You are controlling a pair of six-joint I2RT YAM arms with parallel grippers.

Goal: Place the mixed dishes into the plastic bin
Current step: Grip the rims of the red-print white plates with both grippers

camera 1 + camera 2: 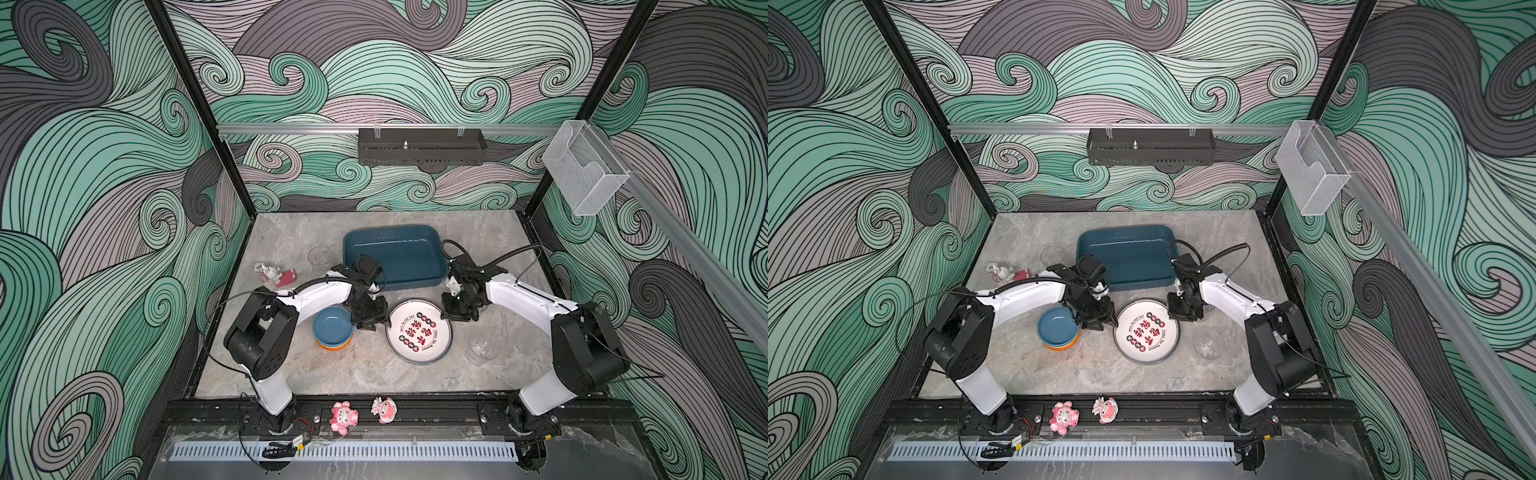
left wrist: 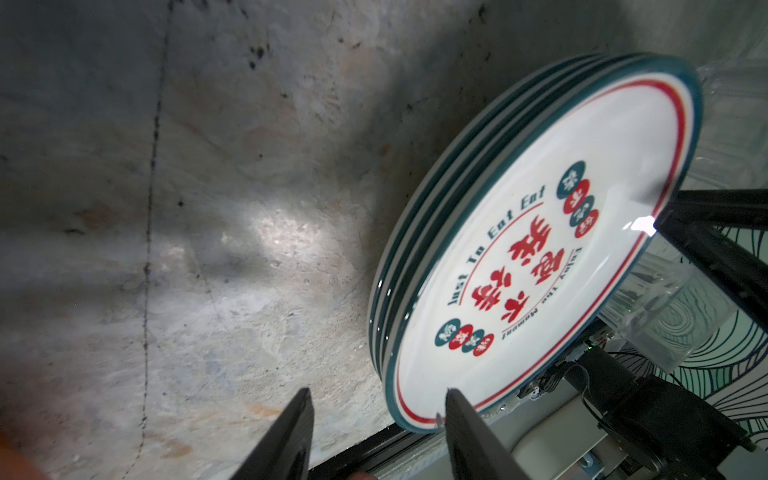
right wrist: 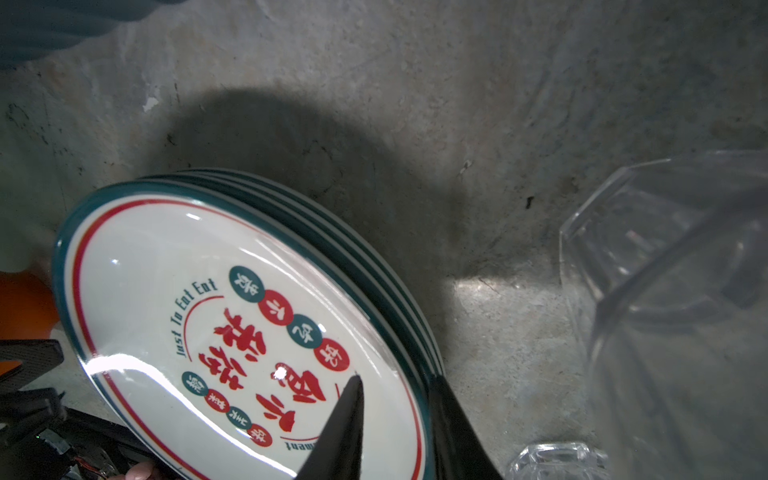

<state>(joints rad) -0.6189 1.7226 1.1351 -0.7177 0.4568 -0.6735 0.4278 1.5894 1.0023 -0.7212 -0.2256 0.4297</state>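
Half open and holding nothing, left end effector (image 2: 378,401) has one finger (image 2: 461,419) at the rim of the plates (image 1: 419,330). The right end effector (image 3: 397,384) is narrow and straddles that rim; cannot tell if clamped. The glossy stacked plates sit on the marble desk (image 1: 353,374), just in front of the teal plastic bin (image 1: 395,253). Bowls (image 1: 332,326) sit beside the left, a clear faceted glass (image 1: 484,348) to the right.
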